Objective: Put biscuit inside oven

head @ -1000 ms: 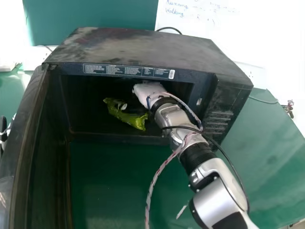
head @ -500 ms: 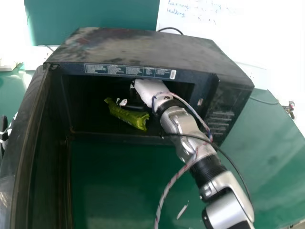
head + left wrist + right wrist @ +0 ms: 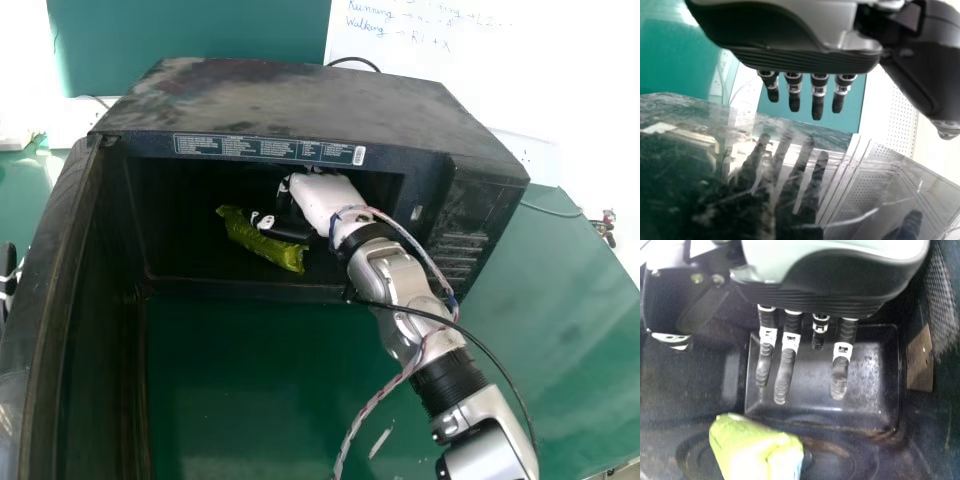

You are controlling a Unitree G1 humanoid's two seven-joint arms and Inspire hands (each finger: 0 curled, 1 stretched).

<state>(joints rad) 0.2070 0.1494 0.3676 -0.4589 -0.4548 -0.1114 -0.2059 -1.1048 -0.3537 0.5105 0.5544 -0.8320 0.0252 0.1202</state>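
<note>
While the left hand (image 3: 795,40) is held idle at the nine o'clock edge of the head view, its fingers straight and nothing grasped, the oven door (image 3: 60,300) is found swung open just to its right. The biscuit packet (image 3: 262,245) is noted next, lying inside the oven (image 3: 300,100), its long axis set from ten o'clock to four, twelve being taken as straight away from the robot. From the palm of the right hand (image 3: 325,198) the packet is sighted at about eight o'clock, close by; the right is plainly the nearer hand. Its thumb is seen along the packet's one o'clock side; whether contact is made cannot be told. Its fingers (image 3: 785,370) are partly curled and nothing is gripped. The right arm (image 3: 400,290) is laid in from five o'clock, the hand pointed toward eleven and well within the opening. Placement is judged all but complete. Withdrawal toward five o'clock is judged to be called for next, with the thumb cleared first, since the wrapper could be caught and the packet dragged out toward the counter (image 3: 250,380).
</note>
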